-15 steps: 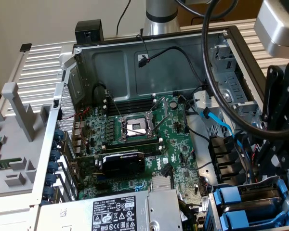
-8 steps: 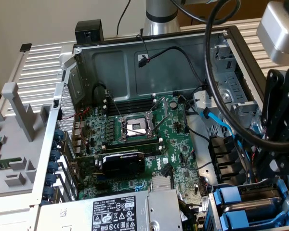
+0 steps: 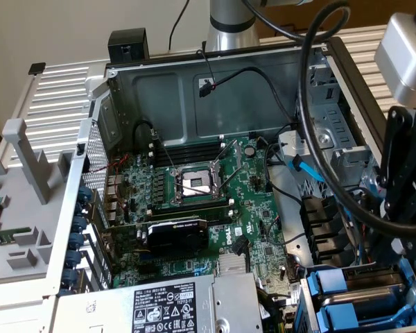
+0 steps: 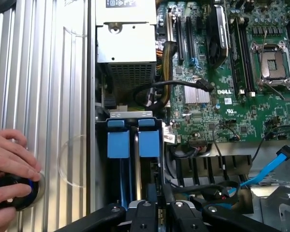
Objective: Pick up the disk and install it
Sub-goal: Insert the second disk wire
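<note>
Exterior view: gripper (image 3: 404,239) low at the case corner, disk (image 3: 331,283) in its blue carrier just beside.
Wrist view: grip impossible to judge (contact hidden); probably best squared to the slot, pressed straight in, clear of loose cables (image 4: 203,189).

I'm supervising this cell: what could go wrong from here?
1. The gripper hangs close over the blue carriers in the drive bay; a slight misalignment could jam one.
2. Loose black cables beside the bay could snag it.
3. A person's hand rests on a black knob beside the case, perhaps too close.
</note>
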`<state>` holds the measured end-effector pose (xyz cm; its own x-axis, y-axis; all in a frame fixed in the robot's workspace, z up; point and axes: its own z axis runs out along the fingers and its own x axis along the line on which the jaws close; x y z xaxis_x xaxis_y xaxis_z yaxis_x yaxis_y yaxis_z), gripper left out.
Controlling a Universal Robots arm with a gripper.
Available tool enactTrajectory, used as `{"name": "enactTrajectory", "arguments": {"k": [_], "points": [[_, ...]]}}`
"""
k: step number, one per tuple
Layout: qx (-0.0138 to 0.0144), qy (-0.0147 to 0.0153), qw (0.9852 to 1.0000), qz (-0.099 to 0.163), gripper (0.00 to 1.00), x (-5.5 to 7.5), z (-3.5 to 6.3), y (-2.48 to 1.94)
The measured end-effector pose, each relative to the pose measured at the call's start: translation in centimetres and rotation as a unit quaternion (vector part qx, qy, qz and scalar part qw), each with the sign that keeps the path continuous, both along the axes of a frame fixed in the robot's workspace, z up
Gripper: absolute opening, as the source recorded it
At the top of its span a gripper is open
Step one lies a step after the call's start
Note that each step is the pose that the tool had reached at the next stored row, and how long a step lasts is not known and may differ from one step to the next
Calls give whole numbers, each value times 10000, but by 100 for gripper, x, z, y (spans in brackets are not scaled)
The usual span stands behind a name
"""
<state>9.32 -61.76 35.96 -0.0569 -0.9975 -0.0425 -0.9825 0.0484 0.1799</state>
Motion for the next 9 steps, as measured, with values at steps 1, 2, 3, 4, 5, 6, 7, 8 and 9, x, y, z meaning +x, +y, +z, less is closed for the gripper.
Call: {"name": "enactTrajectory", "arguments": {"k": [1, 2, 3, 4, 5, 6, 7, 8, 9], "points": [[2, -9, 10000, 8, 16, 2, -7, -1], [3, -16, 10000, 16, 16, 4, -12, -1], [2, -16, 10000, 22, 16, 5, -16, -1], [2, -16, 10000, 26, 16, 5, -23, -1], [5, -17, 10000, 32, 16, 5, -33, -1], [7, -17, 10000, 39, 16, 5, -41, -1], [7, -16, 10000, 52, 16, 6, -47, -1], [8, -16, 10000, 66, 16, 6, -54, -1], [11, -17, 10000, 79, 16, 6, -63, -1]]}}
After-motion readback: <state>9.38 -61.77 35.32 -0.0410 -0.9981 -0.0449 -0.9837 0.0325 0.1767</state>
